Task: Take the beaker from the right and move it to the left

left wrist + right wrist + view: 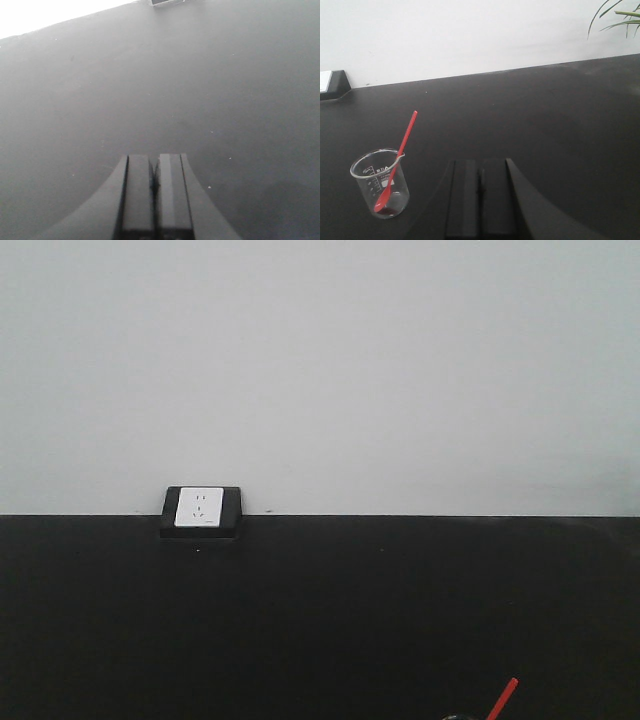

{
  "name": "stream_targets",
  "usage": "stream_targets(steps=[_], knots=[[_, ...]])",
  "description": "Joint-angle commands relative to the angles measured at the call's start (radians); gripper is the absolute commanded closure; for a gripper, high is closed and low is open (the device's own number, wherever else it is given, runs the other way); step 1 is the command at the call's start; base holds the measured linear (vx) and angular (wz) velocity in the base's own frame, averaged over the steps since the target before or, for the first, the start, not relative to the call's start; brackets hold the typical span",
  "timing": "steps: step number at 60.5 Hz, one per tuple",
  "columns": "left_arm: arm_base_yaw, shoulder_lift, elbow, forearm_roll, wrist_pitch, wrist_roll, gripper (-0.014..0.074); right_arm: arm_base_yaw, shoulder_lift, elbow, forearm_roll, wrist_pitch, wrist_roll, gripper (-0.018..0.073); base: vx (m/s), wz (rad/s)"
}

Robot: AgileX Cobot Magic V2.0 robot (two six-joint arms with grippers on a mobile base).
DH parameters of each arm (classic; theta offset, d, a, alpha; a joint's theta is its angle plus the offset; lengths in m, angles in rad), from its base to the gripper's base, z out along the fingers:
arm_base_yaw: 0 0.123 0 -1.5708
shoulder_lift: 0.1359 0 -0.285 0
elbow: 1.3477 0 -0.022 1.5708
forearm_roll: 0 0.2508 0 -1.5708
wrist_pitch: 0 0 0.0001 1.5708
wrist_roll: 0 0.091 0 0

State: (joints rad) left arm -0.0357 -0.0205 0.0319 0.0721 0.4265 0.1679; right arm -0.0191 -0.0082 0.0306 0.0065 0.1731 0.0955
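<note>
Nothing is done yet, I judge. The beaker (380, 182) with its red spoon (403, 145) stands on the desk (545, 115), ahead-left of my right jaws and apart from them. My right jaws and left jaws are pressed together, empty. The grasp and the carry leftward are both left.

My matte black bench (545, 125) | standing on it: small clear glass beaker (370, 175), thin red rod (408, 132) inside | back edge: black-framed white socket (202, 512)
</note>
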Motion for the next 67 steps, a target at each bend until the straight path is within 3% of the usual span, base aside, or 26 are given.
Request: stream_targets(steps=[1, 13, 22, 34, 53, 67], knots=[[-0.006, -0.006, 0.019, 0.000, -0.076, -0.001, 0.0603, -0.006, -0.014, 0.008, -0.007, -0.078, -0.009, 0.0564, 0.00, 0.00], [-0.006, -0.006, 0.019, 0.000, -0.076, -0.001, 0.0603, -0.006, -0.014, 0.008, -0.007, -0.086, -0.009, 0.0564, 0.00, 0.00], [-0.006, -0.006, 0.019, 0.000, -0.076, -0.001, 0.0603, -0.006, -0.014, 0.000, -0.023, -0.173, -0.009, 0.0564, 0.00, 0.00], [-0.006, -0.006, 0.019, 0.000, -0.076, -0.001, 0.0603, -0.006, 0.000, -0.120, -0.024, -0.239, -0.009, 0.0564, 0.00, 0.00], [-0.006, -0.006, 0.019, 0.000, -0.076, -0.001, 0.0603, -0.006, 0.311, -0.379, -0.066, -0.253, -0.013, 0.0564, 0.00, 0.00], [-0.006, -0.006, 0.019, 0.000, -0.076, -0.001, 0.0603, -0.006, 0.505, -0.449, -0.058, -0.404, 0.015, 0.0564, 0.00, 0.00]])
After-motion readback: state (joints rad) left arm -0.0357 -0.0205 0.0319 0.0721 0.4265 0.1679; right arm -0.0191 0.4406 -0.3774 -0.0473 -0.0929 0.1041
